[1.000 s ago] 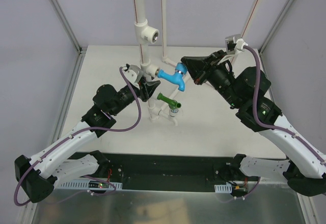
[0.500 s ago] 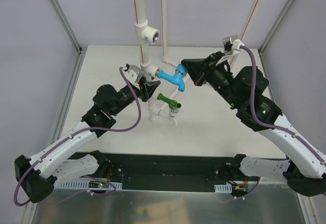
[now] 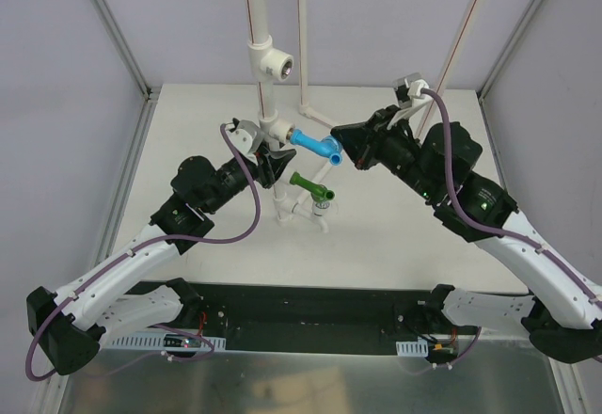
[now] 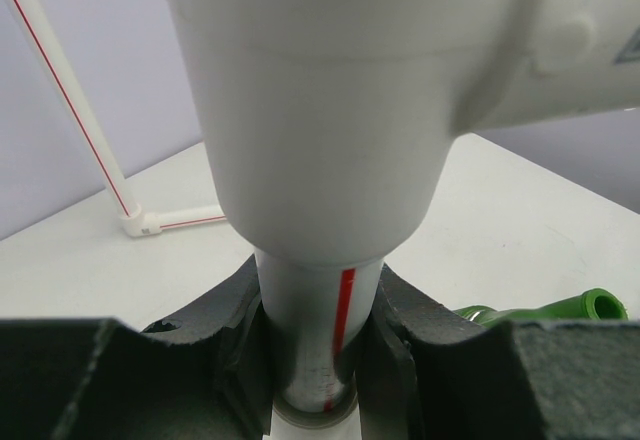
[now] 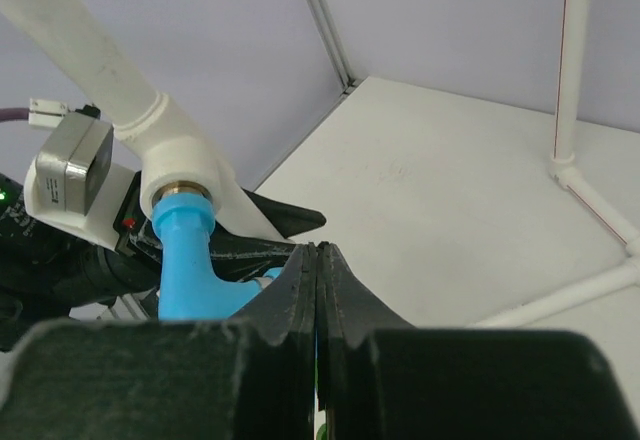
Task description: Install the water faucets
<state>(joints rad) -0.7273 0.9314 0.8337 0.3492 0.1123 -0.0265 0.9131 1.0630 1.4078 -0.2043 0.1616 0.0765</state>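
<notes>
The light blue water faucet (image 3: 314, 142) is plugged into a white tee (image 3: 276, 132) on the upright white pipe (image 3: 264, 94). In the right wrist view its blue body (image 5: 185, 270) sits in the tee's brass-ringed socket (image 5: 178, 198). My right gripper (image 3: 342, 148) is shut with nothing between its jaws, and its tips (image 5: 317, 250) sit against the blue faucet's right side. My left gripper (image 3: 272, 164) is shut on the pipe (image 4: 318, 305) just below the tee (image 4: 320, 110). The dark green faucet (image 3: 311, 186) sits lower on the same stand, and its spout end (image 4: 592, 308) shows at the right.
A second tee (image 3: 271, 62) sits higher on the pipe. A thin red-striped white pipe (image 3: 303, 38) stands behind, with a foot (image 3: 315, 113) on the table. Metal frame posts (image 3: 113, 28) rise at the back corners. A black base rail (image 3: 301, 310) runs along the near edge.
My right wrist has rolled and shifted a little down against the blue faucet. The faucet has turned in its socket. The left arm has stayed still.
</notes>
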